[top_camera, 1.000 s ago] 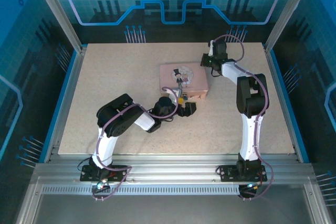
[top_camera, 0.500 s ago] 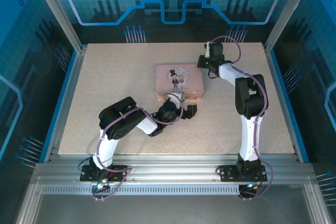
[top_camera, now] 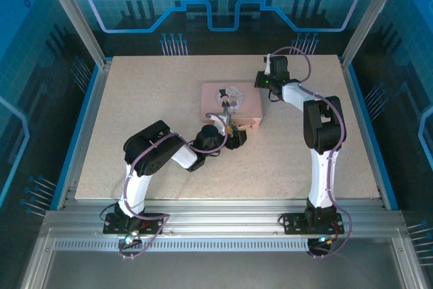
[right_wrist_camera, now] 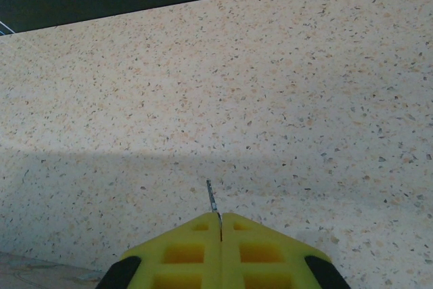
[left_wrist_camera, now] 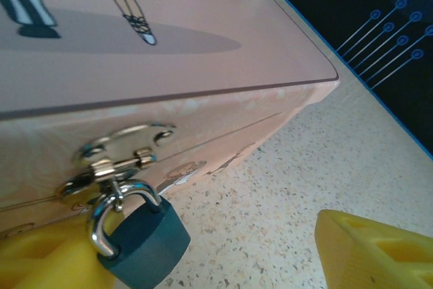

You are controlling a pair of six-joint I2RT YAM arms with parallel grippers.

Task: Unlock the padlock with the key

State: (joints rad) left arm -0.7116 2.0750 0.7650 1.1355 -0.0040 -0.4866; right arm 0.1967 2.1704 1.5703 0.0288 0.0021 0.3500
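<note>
One pink box (top_camera: 251, 107) sits on the speckled surface (top_camera: 149, 99) near the middle of the top view. Two arms reach toward it, one from the lower left and one from the right.

In the left wrist view the box fills the upper left, and a silver hasp (left_wrist_camera: 125, 150) is on its front wall. The one padlock (left_wrist_camera: 145, 243), small and dark, hangs from the hasp by its silver shackle (left_wrist_camera: 101, 225) at the lower left of the frame. Its body is tilted and lies near the surface. The shackle is threaded through the hasp loop and looks closed.

The left gripper (left_wrist_camera: 206, 252) is released. Its two yellow fingers stand wide apart, one (left_wrist_camera: 40, 262) in the lower left corner and the other (left_wrist_camera: 379, 252) in the lower right. The padlock's body overlaps the lower-left finger; I cannot tell whether they touch. Bare surface lies between the padlock and the other finger.

In the right wrist view the right gripper (right_wrist_camera: 221, 220) is clenched. Its two yellow fingers are pressed together at the bottom centre. One thin metal key (right_wrist_camera: 211, 197) pokes up from between their tips, and little of it is visible beyond its narrow end. The key is above bare surface. In the top view this gripper is just off the box's upper right corner, well apart from the padlock on the box's lower edge.
</note>
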